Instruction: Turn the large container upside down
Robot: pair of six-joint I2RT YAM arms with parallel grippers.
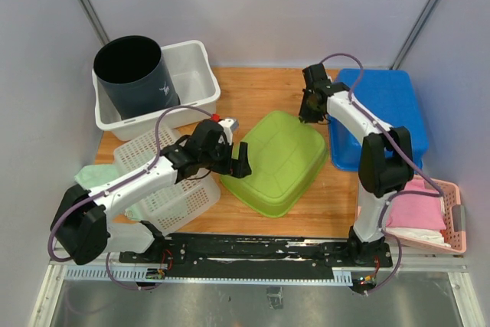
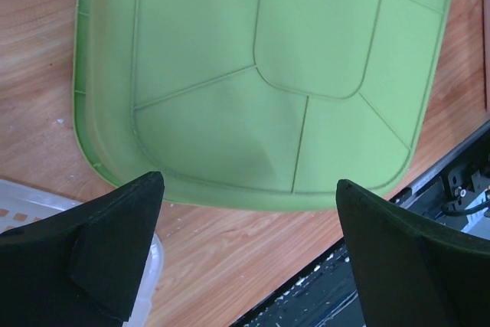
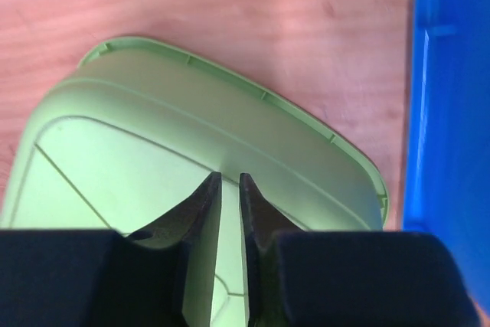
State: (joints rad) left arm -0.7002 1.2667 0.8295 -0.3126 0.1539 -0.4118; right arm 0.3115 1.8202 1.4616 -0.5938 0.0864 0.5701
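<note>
Green tub [image 1: 277, 160] sits upside down between white basket [image 1: 170, 181] and blue lid [image 1: 381, 116]; left gripper [image 1: 238, 160] spread wide, right gripper [image 1: 308, 109] pinched together.

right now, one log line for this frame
green tub: upside down on table | left gripper: open, above tub edge | right gripper: shut, empty, over tub

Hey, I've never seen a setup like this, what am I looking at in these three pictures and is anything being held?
Two white robot arms are bolted to a wooden table. One picture looks down from above; the other two come from cameras on each wrist. A green tub lies upside down in the middle. Around it are a blue bin, a white bin with a black bucket in it, a white basket and a pink basket. The left end effector is open beside the tub; the right end effector, nearly shut, hovers over it. Neither holds anything.
</note>
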